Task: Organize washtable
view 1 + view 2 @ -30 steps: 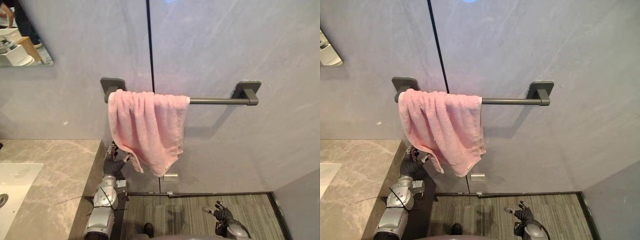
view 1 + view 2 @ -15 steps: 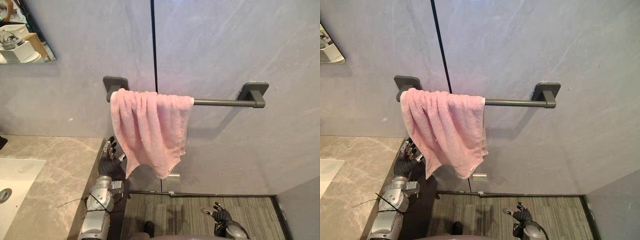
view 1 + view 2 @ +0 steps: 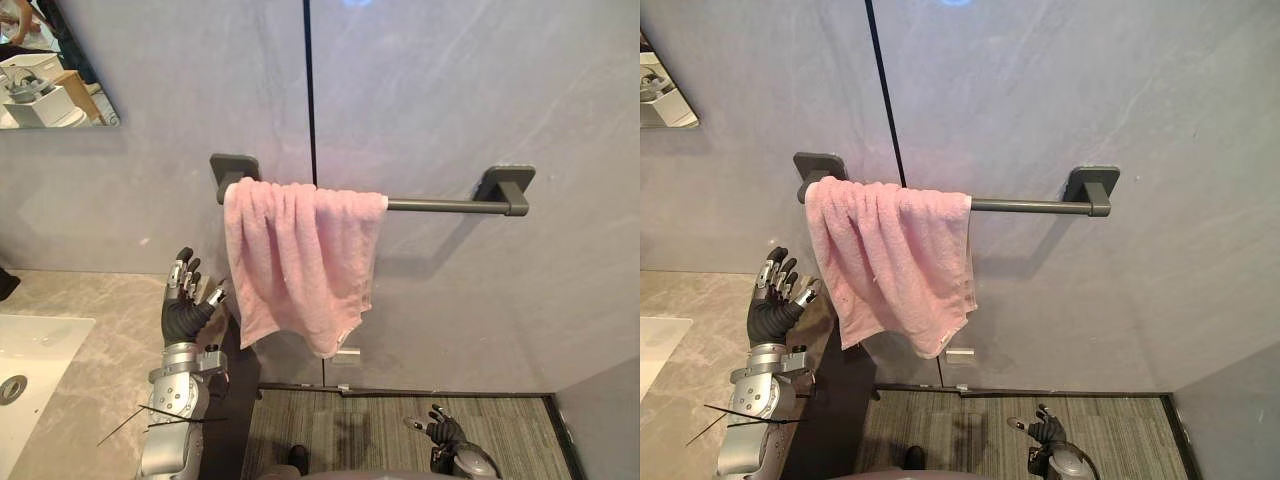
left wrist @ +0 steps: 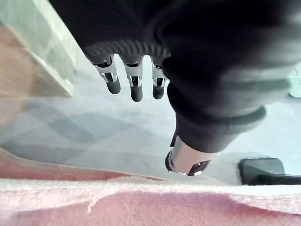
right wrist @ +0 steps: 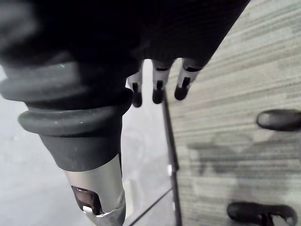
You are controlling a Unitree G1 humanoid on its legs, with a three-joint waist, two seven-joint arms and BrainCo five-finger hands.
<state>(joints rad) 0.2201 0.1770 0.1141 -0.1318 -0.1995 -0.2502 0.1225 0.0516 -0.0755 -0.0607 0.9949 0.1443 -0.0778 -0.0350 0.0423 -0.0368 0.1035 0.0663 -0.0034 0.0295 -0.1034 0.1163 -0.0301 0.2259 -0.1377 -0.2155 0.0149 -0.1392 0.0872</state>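
Grey wall panels [image 3: 450, 100] carried a dark towel bar [image 3: 440, 205], and the pink towel [image 3: 300, 260] hung draped over its left end, bunched in folds with the lower edge slanting (longer toward the middle). The left hand [image 3: 183, 305] was raised just beside the towel's lower left edge, its fingers straight and spread, holding nothing. Below it lay the marble counter [image 3: 90, 340] with a white sink [image 3: 30, 360]. The right hand [image 3: 440, 432] hung low over the striped floor [image 3: 350, 420], fingers relaxed and empty.
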